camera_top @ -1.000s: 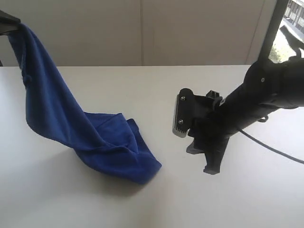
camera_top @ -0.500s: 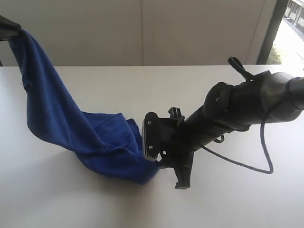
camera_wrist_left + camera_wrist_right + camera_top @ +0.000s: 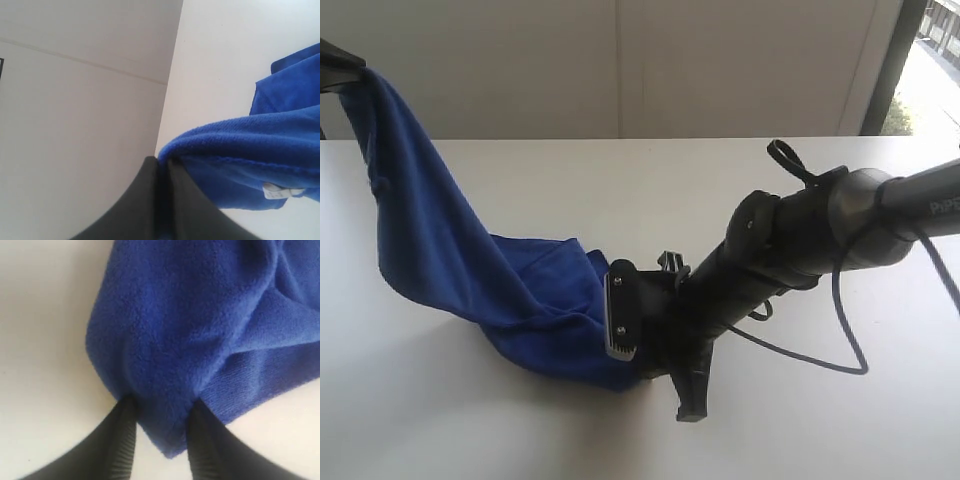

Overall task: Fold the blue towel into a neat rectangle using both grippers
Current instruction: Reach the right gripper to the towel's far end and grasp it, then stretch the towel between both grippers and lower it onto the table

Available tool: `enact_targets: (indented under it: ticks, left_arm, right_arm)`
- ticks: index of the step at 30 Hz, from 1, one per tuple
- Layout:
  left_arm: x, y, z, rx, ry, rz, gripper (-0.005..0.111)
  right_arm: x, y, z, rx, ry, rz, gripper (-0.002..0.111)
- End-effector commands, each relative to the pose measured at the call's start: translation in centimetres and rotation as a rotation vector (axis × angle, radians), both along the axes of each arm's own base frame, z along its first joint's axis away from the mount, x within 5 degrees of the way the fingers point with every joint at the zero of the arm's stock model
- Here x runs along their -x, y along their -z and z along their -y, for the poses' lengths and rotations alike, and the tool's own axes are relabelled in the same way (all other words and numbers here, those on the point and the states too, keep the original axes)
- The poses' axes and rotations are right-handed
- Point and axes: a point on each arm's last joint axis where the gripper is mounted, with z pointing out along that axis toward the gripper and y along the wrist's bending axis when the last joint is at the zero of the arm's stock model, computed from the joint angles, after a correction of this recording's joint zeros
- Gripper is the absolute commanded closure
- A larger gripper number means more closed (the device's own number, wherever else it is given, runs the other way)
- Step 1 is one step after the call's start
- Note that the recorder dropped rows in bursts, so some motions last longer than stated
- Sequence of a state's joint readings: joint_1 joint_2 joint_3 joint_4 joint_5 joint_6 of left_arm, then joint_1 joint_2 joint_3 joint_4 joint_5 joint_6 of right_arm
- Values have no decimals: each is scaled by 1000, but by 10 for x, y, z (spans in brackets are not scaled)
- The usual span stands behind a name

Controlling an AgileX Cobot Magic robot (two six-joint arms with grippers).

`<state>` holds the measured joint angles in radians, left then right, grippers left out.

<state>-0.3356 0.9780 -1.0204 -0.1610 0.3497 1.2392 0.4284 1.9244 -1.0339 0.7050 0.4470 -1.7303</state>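
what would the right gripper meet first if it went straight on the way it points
The blue towel: its corner lies between the right gripper's fingers, so it would push into cloth at once, probably with the table just under it.

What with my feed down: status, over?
Left gripper shut on blue towel, held high. Right gripper jaws apart around its lower corner. No obstruction seen.

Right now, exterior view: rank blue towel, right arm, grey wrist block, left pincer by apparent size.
1. blue towel and right arm: about alike, so I won't rank them.
2. grey wrist block.
3. left pincer: only a sliver in frame.
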Motion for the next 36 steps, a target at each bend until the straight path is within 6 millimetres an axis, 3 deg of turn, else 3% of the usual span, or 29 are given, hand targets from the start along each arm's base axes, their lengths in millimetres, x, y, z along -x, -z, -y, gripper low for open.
enact_targets:
  ticks: [1, 2, 5, 9, 14, 20, 25, 36]
  left_arm:
    - [3, -4, -1, 24, -7, 3, 107]
    - [3, -4, -1, 24, -7, 3, 107]
    - [2, -4, -2, 15, -8, 7, 107]
    - [1, -4, -4, -37, -15, 33, 107]
    - [-1, -8, -4, -21, -27, 83, 107]
    - [-2, -11, -4, 3, -37, 111, 107]
    - [-2, -10, -4, 78, -70, 62, 107]
    - [-15, 21, 3, -5, -53, -167, 107]
  right_arm:
    - [1, -10, -1, -17, -9, 22, 99]
    - [0, -14, -1, -21, -3, 39, 107]
    - [-4, -36, 4, -27, 82, 124, 108]
    - [-6, -82, 20, 7, 178, 319, 108]
    - [4, -141, 54, 66, 306, 496, 108]
    - [25, -189, 99, 335, 536, 573, 108]
    - [41, -212, 116, 373, 668, 605, 108]
    - [57, -224, 139, 555, 804, 620, 108]
